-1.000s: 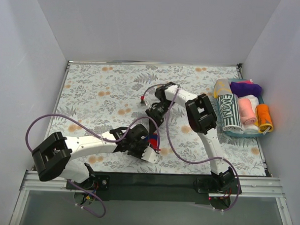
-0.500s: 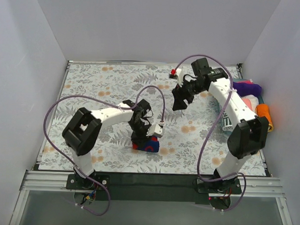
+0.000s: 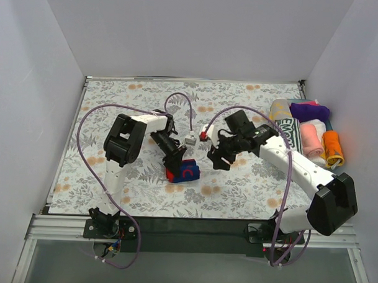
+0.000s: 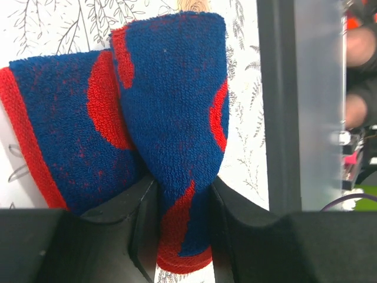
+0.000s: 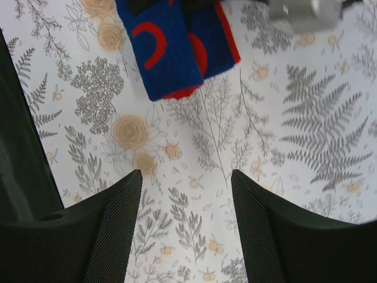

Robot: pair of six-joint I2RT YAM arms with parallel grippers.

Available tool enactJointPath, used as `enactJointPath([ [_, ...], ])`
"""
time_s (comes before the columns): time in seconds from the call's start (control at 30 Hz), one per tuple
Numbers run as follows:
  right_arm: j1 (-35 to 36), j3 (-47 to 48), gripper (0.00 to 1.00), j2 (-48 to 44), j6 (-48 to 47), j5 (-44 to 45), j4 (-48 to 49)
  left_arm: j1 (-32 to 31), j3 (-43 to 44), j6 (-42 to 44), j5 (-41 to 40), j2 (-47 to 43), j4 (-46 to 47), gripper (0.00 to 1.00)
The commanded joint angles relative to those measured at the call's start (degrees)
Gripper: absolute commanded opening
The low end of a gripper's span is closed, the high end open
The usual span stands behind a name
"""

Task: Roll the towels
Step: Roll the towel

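Observation:
A red and blue towel [image 3: 185, 172] lies partly rolled on the flowered covering at mid-table. My left gripper [image 3: 174, 162] is shut on its near fold. In the left wrist view the towel [image 4: 171, 100] bulges up from between the jaws of the left gripper [image 4: 182, 221], which pinch a red-edged fold. My right gripper [image 3: 215, 160] hovers open just right of the towel, apart from it. The right wrist view has the right gripper [image 5: 187, 197] open over bare covering, with the towel [image 5: 171, 47] ahead of it. A salmon-pink towel [image 3: 311, 139] lies rolled in the tray.
A blue tray [image 3: 301, 171] at the right edge holds several rolled towels, among them a green-and-white one [image 3: 288, 137], a purple one [image 3: 310, 111] and an orange one [image 3: 333, 148]. White walls close in the left, back and right sides.
The left arm has moved slightly toward the back at mid-table, with the towel still in its jaws. The right gripper rose toward the back, then came forward beside the towel.

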Motion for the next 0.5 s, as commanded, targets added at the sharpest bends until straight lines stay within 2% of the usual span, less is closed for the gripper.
enactJointPath([
  [0.0,7.7,-1.0,0.57,0.9,0.9,10.1,10.8,1.7,0.6,7.8,-1.1,1.0,0.0,0.3],
  [0.07,11.9,-1.6,0.58,2.4,0.7,13.8,15.2,2.5,0.2,8.6,0.3,0.8,0.7,0.31],
  [0.27,18.7,-6.2,0.63,7.0,-3.1,16.0,26.9,3.9,-0.8,9.4,1.8,0.2,3.0,0.31],
  [0.47,22.6,-11.9,0.64,10.4,-8.5,17.1,34.6,4.6,-1.3,10.6,1.8,0.1,2.7,0.32],
])
